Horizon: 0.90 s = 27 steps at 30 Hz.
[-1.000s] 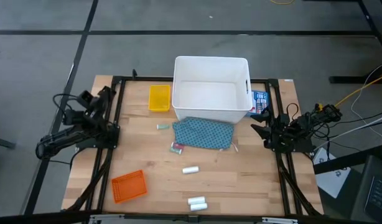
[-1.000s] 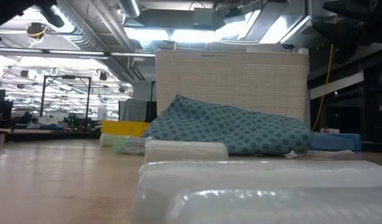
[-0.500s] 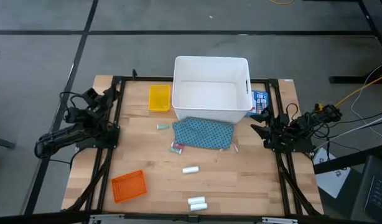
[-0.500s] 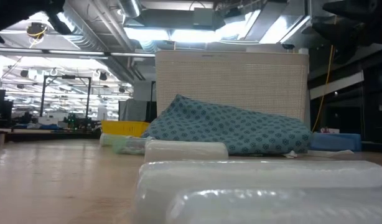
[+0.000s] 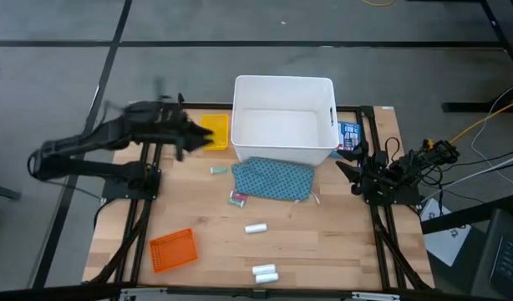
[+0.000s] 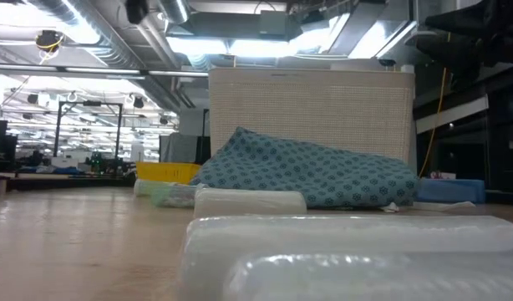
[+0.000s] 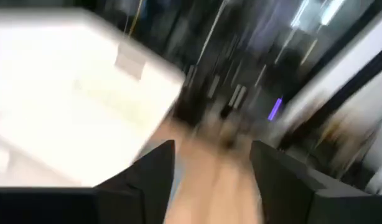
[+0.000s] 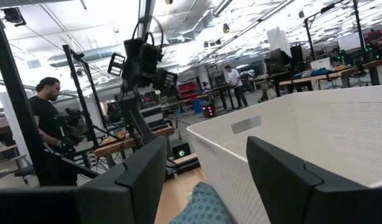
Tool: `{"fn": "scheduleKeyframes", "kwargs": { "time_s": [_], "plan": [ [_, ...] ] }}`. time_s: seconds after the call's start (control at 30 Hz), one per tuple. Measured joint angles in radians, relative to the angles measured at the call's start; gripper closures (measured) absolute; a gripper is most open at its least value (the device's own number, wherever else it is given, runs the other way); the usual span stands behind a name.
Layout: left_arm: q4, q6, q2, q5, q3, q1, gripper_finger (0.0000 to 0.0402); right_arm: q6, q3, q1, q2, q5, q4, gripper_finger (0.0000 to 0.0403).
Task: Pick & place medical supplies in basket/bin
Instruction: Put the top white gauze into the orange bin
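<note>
Near the far left part of the tabletop (image 5: 323,234) we see our left hand (image 5: 196,135) reaching over the wood toward the yellow tray (image 5: 213,131), its tip at the tray's left edge. In the left wrist view its two fingers stand apart with nothing between them, so we read it as released and empty. Our right hand (image 5: 347,167) waits at the right edge beside the white bin (image 5: 283,119); its fingers also stand apart in its own wrist view, holding nothing.

None of the supplies is in a container yet. The teal pouch (image 5: 273,179) lies just in front of the bin, touching or nearly touching its near wall. The pale green piece (image 5: 218,170) sits just left of the pouch, and the pink-red piece (image 5: 236,198) lies at the pouch's near left corner. One white roll (image 5: 256,227) rests toward the middle, and two more rolls (image 5: 265,272) lie together at the near edge. The orange tray (image 5: 172,249) sits in the near left corner, and a blue printed box (image 5: 349,135) is tucked against the bin's right wall.

We judge the left arm is moving fast, since its views are smeared. The risk is that it sweeps low and knocks the light yellow tray, or overshoots into the bin's wall. The green piece is tiny and flat, so a closing grip could pinch beside it or flick it away.
</note>
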Motion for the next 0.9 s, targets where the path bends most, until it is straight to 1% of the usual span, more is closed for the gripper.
{"fn": "scheduleKeyframes", "kwargs": {
  "time_s": [0.07,0.13,0.23,0.3,0.37,0.47,0.67,0.77,0.9],
  "plan": [
    [-0.162,0.050,0.097,-0.007,0.108,-0.036,0.0171,0.000,0.000,0.000,0.000,0.000,-0.004,0.0179],
    [-0.287,0.088,0.182,-0.027,0.194,-0.083,0.0166,0.000,0.000,0.000,0.000,0.000,-0.009,0.0179],
    [-0.404,0.142,0.285,-0.081,0.299,-0.174,0.0166,0.000,0.000,0.000,0.000,0.000,-0.014,0.0179],
    [-0.463,0.170,0.346,-0.116,0.337,-0.239,0.0166,0.000,0.000,0.000,0.000,0.000,-0.023,0.0179],
    [-0.457,0.172,0.405,-0.154,0.360,-0.300,0.0166,0.000,0.000,0.000,0.000,0.000,-0.028,0.0179],
    [-0.460,0.137,0.482,-0.183,0.387,-0.378,0.0164,0.000,0.000,0.000,0.000,0.000,-0.042,0.0179],
    [-0.433,0.054,0.659,-0.239,0.387,-0.513,0.0165,0.000,0.000,0.000,0.000,0.000,-0.058,0.0179],
    [-0.345,0.021,0.733,-0.242,0.387,-0.560,0.0166,0.000,0.000,0.000,0.000,0.000,-0.076,0.0179],
    [-0.187,-0.065,0.814,-0.237,0.387,-0.587,0.0166,0.002,0.000,0.000,0.000,0.006,-0.103,0.0179]
  ]
}}
